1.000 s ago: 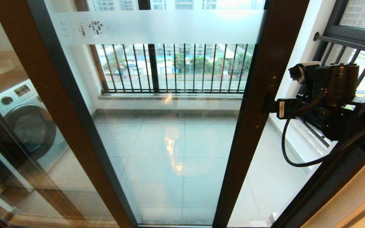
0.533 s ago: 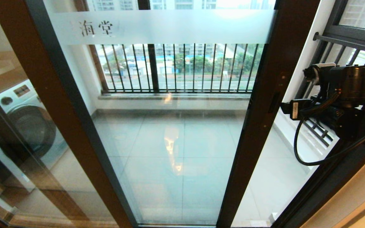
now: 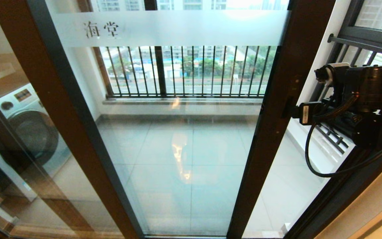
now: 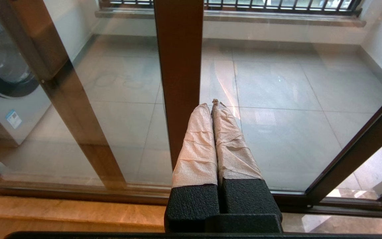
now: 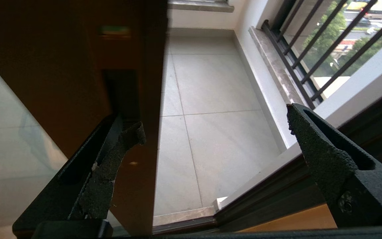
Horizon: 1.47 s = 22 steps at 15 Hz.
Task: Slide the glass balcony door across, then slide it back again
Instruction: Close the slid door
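Head view shows the glass balcony door (image 3: pixel 177 132), a tall clear pane in a dark brown frame with a frosted white band of Chinese characters, part-way along its track, a gap open at its right. The right gripper (image 5: pixel 211 132) stands wide, one finger (image 5: pixel 111 152) at the small black handle slot (image 3: pixel 287 107) in the door's stile. With so shallow a hook, that finger could slip out under a sideways push. The left gripper (image 4: pixel 212 109) is pressed closed, idle, low before the glass
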Tool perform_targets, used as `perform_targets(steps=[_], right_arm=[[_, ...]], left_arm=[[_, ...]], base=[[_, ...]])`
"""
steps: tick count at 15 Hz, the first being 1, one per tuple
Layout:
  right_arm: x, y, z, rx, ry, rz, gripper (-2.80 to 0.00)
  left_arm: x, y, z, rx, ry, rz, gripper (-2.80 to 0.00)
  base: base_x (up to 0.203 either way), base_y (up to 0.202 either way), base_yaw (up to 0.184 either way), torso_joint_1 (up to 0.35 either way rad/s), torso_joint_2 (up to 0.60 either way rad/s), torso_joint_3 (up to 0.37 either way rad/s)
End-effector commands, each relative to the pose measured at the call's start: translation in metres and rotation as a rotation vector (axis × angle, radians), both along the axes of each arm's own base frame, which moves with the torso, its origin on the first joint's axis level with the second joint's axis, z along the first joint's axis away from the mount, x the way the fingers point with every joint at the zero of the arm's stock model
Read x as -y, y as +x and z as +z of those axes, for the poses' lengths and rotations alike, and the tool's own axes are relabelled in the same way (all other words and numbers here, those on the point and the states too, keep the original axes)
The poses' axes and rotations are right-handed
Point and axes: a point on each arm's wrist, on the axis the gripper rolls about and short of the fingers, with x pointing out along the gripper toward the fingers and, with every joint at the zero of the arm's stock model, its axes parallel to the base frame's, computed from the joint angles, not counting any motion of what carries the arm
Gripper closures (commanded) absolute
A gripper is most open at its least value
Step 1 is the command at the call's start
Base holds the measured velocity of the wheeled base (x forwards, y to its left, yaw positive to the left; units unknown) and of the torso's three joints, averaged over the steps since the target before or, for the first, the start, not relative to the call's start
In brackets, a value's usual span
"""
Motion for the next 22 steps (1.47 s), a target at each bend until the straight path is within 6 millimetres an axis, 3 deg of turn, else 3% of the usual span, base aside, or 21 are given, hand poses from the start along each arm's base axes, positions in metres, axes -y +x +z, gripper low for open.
perform_targets(steps=[1,12,22], right_arm=[[-0.002,0.003,-0.002,-0.003,-0.001,0.002,-2.8],[-0.003,0.022,-0.019,-0.034,-0.008,-0.01,-2.8],[0.016,0.032,-0.022,-0.032,-0.016,-0.07,-2.8]], left_arm=[[0.0,0.0,0.0,-0.003,0.0,0.0,0.0],[0.0,0.0,0.0,-0.001,0.0,0.002,0.0],[0.0,0.0,0.0,-0.003,0.0,0.0,0.0]], base=[[0.0,0.0,0.0,0.0,0.0,0.0],[0.0,0.0,0.0,0.0,0.0,0.0],[0.0,0.0,0.0,0.0,0.0,0.0]])
